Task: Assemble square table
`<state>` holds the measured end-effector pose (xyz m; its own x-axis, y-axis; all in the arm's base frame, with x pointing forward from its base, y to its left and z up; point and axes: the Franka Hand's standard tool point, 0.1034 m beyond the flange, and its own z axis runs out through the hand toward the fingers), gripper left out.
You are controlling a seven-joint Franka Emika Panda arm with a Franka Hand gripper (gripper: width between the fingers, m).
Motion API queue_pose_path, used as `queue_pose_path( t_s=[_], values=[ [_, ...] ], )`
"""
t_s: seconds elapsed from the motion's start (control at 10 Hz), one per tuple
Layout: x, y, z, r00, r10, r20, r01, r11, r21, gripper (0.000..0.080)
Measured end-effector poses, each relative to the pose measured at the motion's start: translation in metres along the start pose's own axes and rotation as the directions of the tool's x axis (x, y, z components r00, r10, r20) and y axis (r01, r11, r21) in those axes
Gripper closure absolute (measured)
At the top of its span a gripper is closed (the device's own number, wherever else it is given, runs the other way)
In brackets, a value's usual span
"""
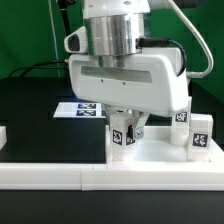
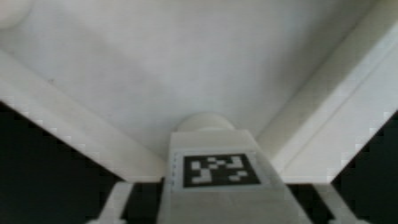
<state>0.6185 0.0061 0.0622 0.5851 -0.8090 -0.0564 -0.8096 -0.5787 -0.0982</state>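
Note:
The white square slab [image 1: 160, 150] of the table lies flat just behind the border wall, and in the wrist view the slab [image 2: 178, 70] fills the far part of the picture. A short white tagged leg [image 1: 122, 138] stands at the slab's corner on the exterior view's left. My gripper [image 1: 124, 128] hangs straight over this leg, one finger on each side of it. In the wrist view the leg [image 2: 217, 165] lies between the fingers [image 2: 128, 198] of my gripper [image 2: 228, 188], with a black finger pad against either side, so the jaws are closing on it.
Two more tagged white legs [image 1: 181, 118] [image 1: 200, 140] stand at the exterior view's right, by the slab. The marker board [image 1: 80, 110] lies on the black table behind. The long white border wall [image 1: 90, 176] runs along the front, with its short arm [image 1: 3, 136] on the left.

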Motion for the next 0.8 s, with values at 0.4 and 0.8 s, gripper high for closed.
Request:
queue_pose_path(
  t_s=[0.4,0.8],
  values=[
    [0.0002,-0.0009,0.0001,0.945,0.327,0.003,-0.327,0.945,0.001,0.0513],
    [0.0086,-0.0038,-0.0013,0.682,0.731,0.033,-0.73,0.683,-0.035,0.0512]
  ],
)
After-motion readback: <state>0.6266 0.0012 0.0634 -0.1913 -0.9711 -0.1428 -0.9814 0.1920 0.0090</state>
